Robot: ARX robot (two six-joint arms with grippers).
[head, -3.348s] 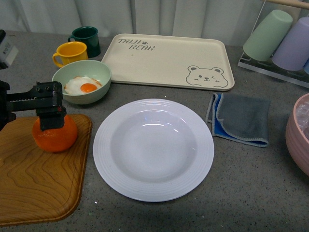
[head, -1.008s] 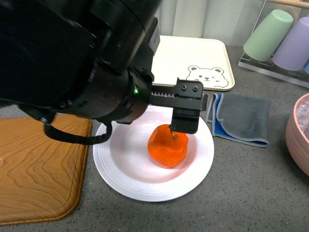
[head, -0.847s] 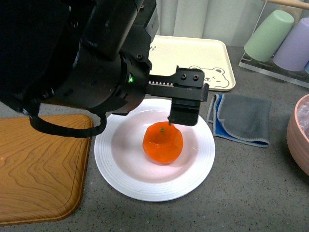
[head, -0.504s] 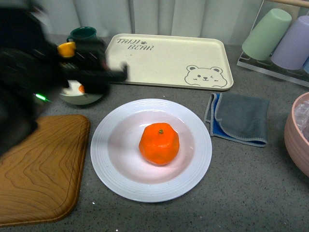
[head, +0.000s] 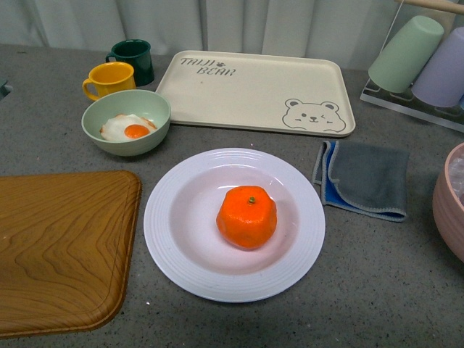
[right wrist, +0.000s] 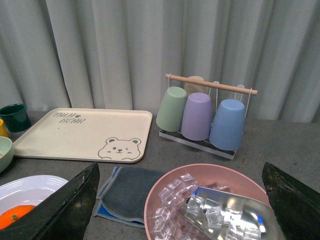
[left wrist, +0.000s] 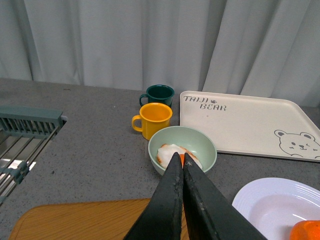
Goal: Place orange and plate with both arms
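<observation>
Front view: orange (head: 247,217) sits stem-up in centre of plate (head: 181,257). Bear tray (head: 254,90) behind plate. Green bowl (head: 161,110) behind-left of plate. Wooden board (head: 61,250) left of plate. Grey cloth (head: 362,177) right of plate.

Left wrist view: left gripper (left wrist: 179,157) jaws pressed together, nothing between them, well apart from plate (left wrist: 250,197). Sliver of orange (left wrist: 306,231) shows in plate.

Right wrist view: right gripper (right wrist: 180,172) jaws wide apart, holding nothing. Pink ice bowl (right wrist: 159,184) right of plate (right wrist: 35,181). Orange (right wrist: 12,217) in plate.
</observation>
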